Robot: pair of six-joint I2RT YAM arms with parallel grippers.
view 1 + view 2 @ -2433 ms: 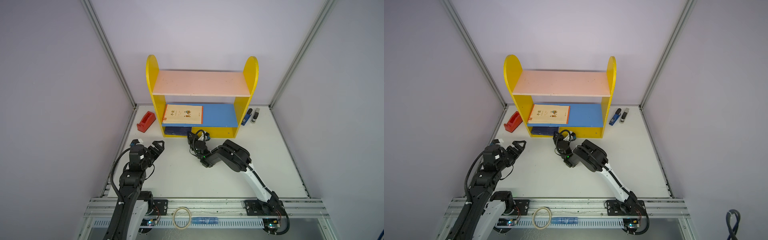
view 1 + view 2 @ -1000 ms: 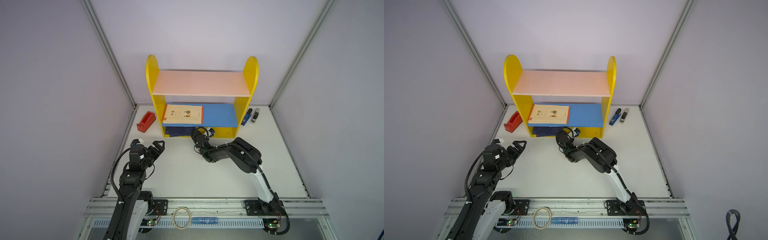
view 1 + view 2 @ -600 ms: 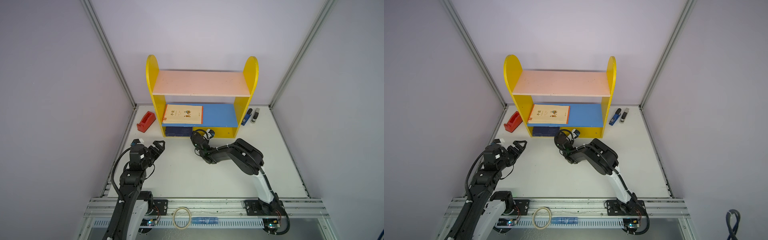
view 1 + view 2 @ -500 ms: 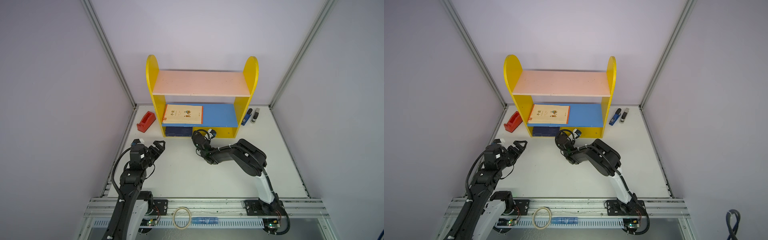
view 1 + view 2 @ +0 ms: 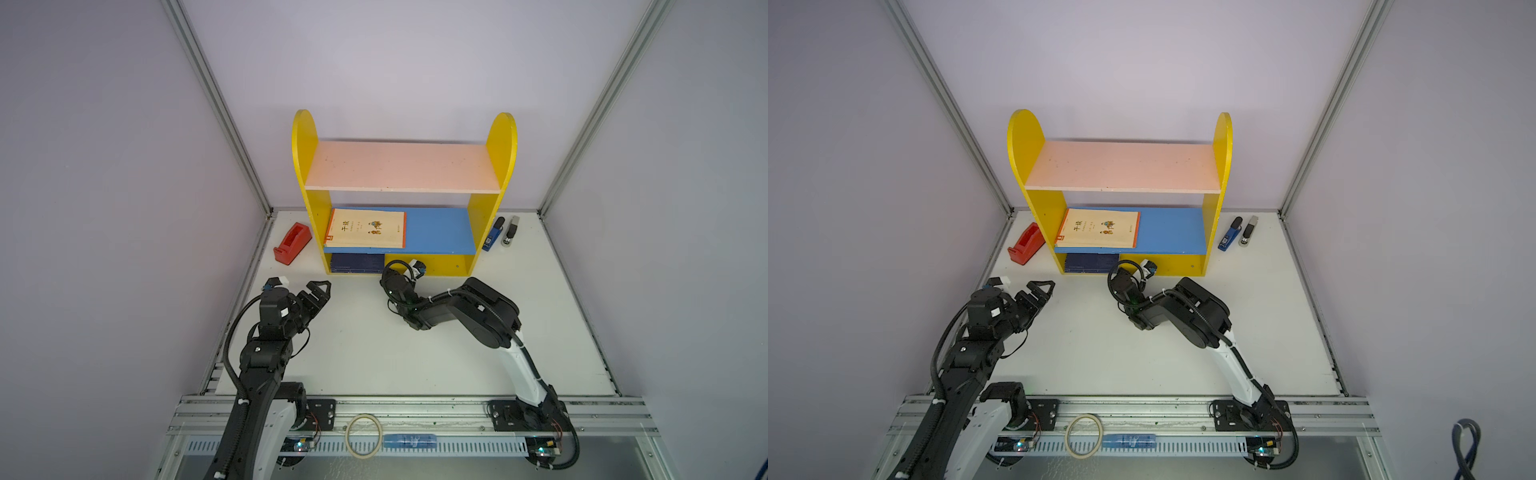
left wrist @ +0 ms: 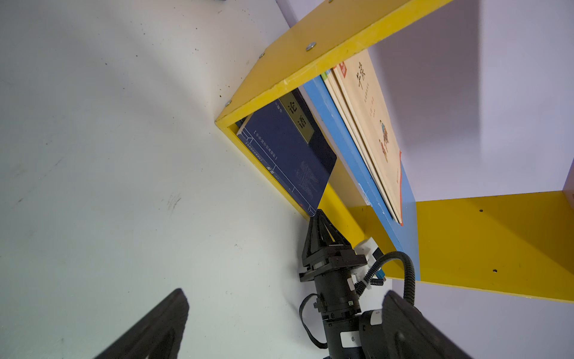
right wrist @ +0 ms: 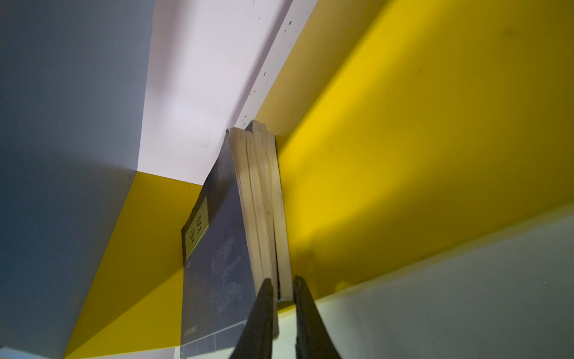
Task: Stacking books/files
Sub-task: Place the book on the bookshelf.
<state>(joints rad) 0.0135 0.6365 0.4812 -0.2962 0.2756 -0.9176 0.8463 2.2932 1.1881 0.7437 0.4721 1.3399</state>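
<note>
Right gripper [image 7: 283, 281] pinched narrow on the front corner of the navy, yellow-labelled paperback stack [image 7: 217, 248], which lies on the bottom level of the yellow wooden shelf unit [image 5: 478, 208]. Cream paperbacks [image 5: 365, 228] lie on its blue board [image 5: 440, 232] above. Left gripper [image 5: 318, 295] hovers over the white table [image 5: 374, 353] — spread wide, holding nothing.

Open white tabletop [image 5: 365, 340] between the arms, plenty of room. Yellow wooden bookshelf [image 5: 478, 216] walls the back; its bottom bay is low, stack of navy paperbacks [image 5: 357, 262] filling the side near the red tape dispenser [image 5: 292, 243], right gripper [image 7: 283, 281] at the mouth.
</note>
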